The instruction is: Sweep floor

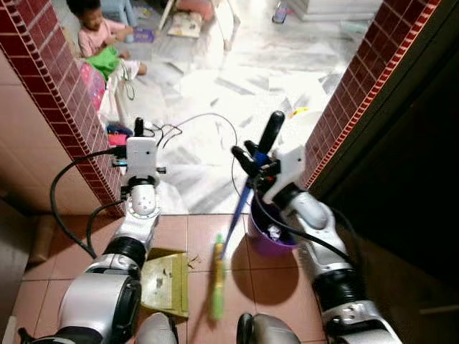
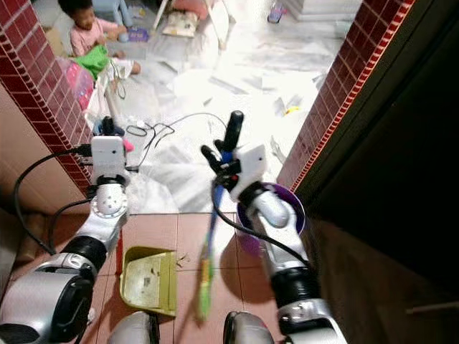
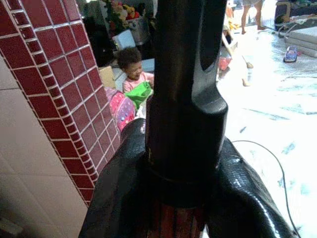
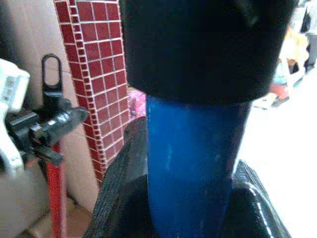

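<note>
My right gripper (image 1: pixel 252 159) is shut on a broom with a blue shaft (image 1: pixel 239 208) and a black top grip (image 1: pixel 271 132). Its green bristles (image 1: pixel 217 285) rest on the brown tiled floor by my feet. The right wrist view looks closely along that blue shaft (image 4: pixel 193 163). My left gripper (image 1: pixel 139 130) is raised beside the left pillar, shut on the black top of a red pole (image 2: pixel 118 259). That pole runs down to a yellow-green dustpan (image 1: pixel 165 283), which sits on the floor left of the bristles with bits of dirt in it.
A purple bucket (image 1: pixel 271 235) stands right of the broom. Red-tiled pillars (image 1: pixel 50 79) (image 1: pixel 366 86) frame a doorway onto a white marble floor (image 1: pixel 237 93). Black cables (image 1: pixel 201 118) lie there. A child (image 1: pixel 97 32) sits at the far left among toys. A dark door (image 1: pixel 409 165) is at right.
</note>
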You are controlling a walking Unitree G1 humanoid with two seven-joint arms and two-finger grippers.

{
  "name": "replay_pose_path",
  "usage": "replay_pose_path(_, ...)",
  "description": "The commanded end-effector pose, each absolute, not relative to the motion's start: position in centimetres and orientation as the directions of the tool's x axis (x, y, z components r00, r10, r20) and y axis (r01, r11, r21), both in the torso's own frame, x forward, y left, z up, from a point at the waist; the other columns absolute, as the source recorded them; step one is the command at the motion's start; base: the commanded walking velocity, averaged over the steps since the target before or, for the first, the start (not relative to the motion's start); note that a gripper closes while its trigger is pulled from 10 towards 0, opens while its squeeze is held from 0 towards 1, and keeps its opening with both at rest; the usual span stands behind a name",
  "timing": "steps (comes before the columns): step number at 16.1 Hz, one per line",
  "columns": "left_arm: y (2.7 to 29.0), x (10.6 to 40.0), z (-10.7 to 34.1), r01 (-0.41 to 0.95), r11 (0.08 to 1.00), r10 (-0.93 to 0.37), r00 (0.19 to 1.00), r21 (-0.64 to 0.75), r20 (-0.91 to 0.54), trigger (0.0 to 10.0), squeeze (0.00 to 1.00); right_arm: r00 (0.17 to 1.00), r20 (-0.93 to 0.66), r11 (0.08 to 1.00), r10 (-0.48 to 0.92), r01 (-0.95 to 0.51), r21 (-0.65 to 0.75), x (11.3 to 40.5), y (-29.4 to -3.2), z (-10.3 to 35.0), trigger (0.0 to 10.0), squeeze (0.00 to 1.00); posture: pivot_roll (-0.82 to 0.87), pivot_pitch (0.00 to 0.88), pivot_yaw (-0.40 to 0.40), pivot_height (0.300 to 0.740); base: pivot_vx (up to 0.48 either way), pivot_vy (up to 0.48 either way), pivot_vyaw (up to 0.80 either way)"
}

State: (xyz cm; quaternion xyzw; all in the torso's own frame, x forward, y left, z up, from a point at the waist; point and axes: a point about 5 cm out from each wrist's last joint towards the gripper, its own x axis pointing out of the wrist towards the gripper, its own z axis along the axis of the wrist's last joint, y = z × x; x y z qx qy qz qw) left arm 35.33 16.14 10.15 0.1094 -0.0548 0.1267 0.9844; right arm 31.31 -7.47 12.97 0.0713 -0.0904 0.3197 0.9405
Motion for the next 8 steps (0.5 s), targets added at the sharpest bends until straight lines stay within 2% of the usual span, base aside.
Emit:
replay_pose_path(1, 15.2, 35.3, 10.0, -0.243, 0.954, 0.224, 0.967, 0.177, 0.121, 10.0, 0.00, 0.787, 0.245, 0.776, 0.566, -0.609, 0.164, 31.5, -6.9, 13.5, 10.0, 0.00, -0.15, 0.186, -0.081, 0.740, 0.000, 0.000, 0.00)
replay_pose_path(5, 14.3, 35.3, 9.7, -0.224, 0.961, 0.208, 0.972, 0.164, 0.111, 10.0, 0.00, 0.796, 0.247, 0.696, 0.553, -0.604, 0.390, 31.2, -6.5, 13.5, 10.0, 0.00, -0.16, 0.188, -0.086, 0.740, 0.000, 0.000, 0.00)
replay_pose_path(8, 14.3, 35.3, 9.6, -0.223, 0.962, 0.209, 0.973, 0.160, 0.097, 10.0, 0.00, 0.753, 0.270, 0.583, 0.600, -0.643, 0.497, 30.9, -7.4, 14.6, 10.0, 0.00, -0.18, 0.174, -0.082, 0.740, 0.000, 0.000, 0.00)
